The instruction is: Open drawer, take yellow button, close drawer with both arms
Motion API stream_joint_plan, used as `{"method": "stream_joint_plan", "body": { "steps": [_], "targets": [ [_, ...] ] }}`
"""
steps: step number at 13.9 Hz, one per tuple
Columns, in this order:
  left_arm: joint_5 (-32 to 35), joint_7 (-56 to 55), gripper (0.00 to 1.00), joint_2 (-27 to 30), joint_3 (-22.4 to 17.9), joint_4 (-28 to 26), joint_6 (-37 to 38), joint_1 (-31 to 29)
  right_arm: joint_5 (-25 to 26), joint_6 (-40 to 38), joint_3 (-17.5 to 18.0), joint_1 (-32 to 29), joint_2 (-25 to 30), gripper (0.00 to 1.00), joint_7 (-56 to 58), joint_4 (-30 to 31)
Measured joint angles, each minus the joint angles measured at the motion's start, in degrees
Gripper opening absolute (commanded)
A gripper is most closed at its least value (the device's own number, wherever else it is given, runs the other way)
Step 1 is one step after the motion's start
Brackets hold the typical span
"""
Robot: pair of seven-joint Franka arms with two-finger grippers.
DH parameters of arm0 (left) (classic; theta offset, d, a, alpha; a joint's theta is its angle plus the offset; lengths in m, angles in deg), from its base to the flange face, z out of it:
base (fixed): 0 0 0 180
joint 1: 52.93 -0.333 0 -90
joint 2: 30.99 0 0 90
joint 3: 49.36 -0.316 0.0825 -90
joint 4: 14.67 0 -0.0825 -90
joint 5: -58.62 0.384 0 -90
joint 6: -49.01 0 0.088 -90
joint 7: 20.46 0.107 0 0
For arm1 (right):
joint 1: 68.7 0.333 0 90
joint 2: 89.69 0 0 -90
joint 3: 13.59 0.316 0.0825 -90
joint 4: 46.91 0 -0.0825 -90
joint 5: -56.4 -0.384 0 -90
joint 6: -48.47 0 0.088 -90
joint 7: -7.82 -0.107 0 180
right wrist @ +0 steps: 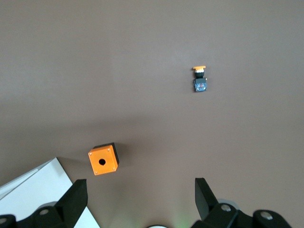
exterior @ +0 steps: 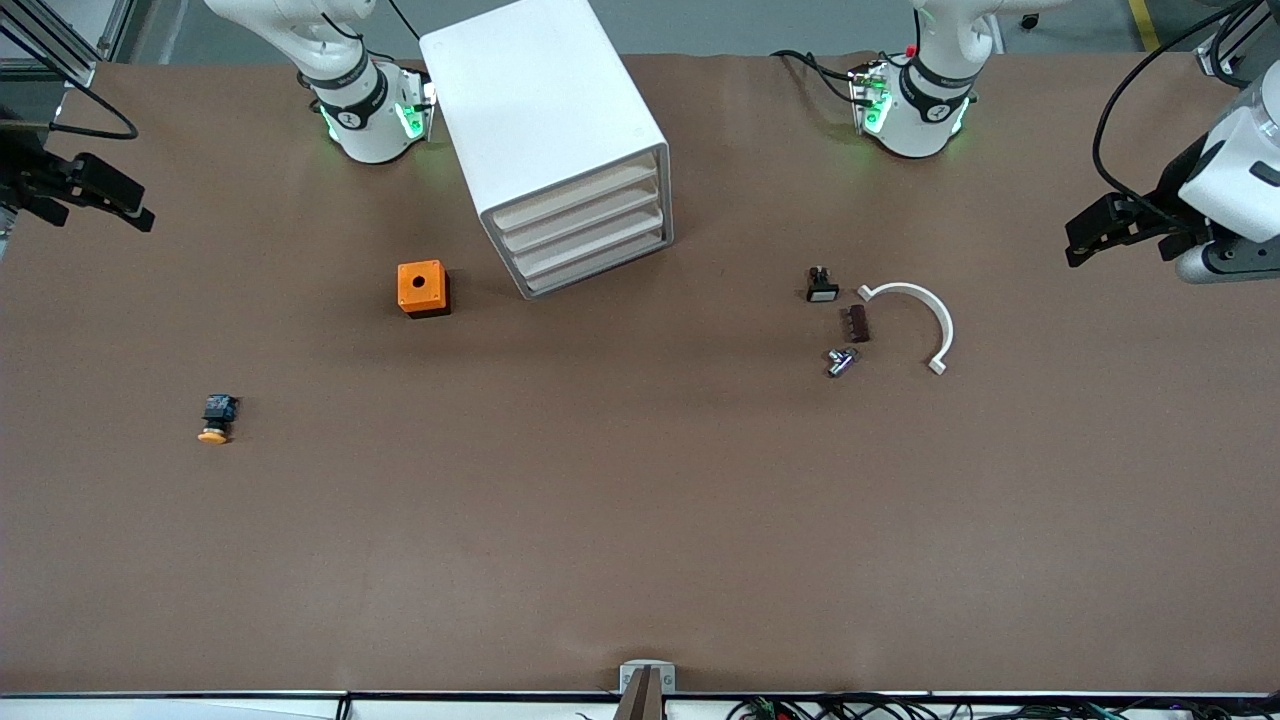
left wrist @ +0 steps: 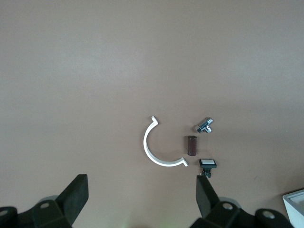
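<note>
On the brown desk (exterior: 640, 520), between my two bases, the white drawer unit (exterior: 560, 140) stands with all its drawers (exterior: 585, 232) flush and shut. The yellow button (exterior: 215, 420) lies out on the desk toward my right arm's end, nearer the front camera than the orange box (exterior: 423, 289), well apart from the unit. My right hand (exterior: 95, 195) hangs above that end of the desk, fingers spread wide on nothing; the right wrist view shows button and box below it. My left hand (exterior: 1125, 225) hangs over the other end, also wide and holding nothing, above a white curved clip (exterior: 925, 320), a brown block (exterior: 857, 323), a metal fitting (exterior: 840, 361) and a small black switch (exterior: 822, 286). Button out, drawers closed: this is how things would lie with the job finished, though the same scene would fit a button lying out while a drawer waits to be pulled. The pictures do not settle which.
</note>
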Motion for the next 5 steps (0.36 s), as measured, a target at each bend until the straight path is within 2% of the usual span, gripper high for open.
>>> {"method": "stream_joint_plan", "body": {
  "steps": [5],
  "targets": [
    [0.1,1.5,1.0,0.0,-0.3,0.6,0.0,-0.1,0.0,0.3,0.1,0.0,-0.1,1.0,0.0,-0.2]
  ]
}}
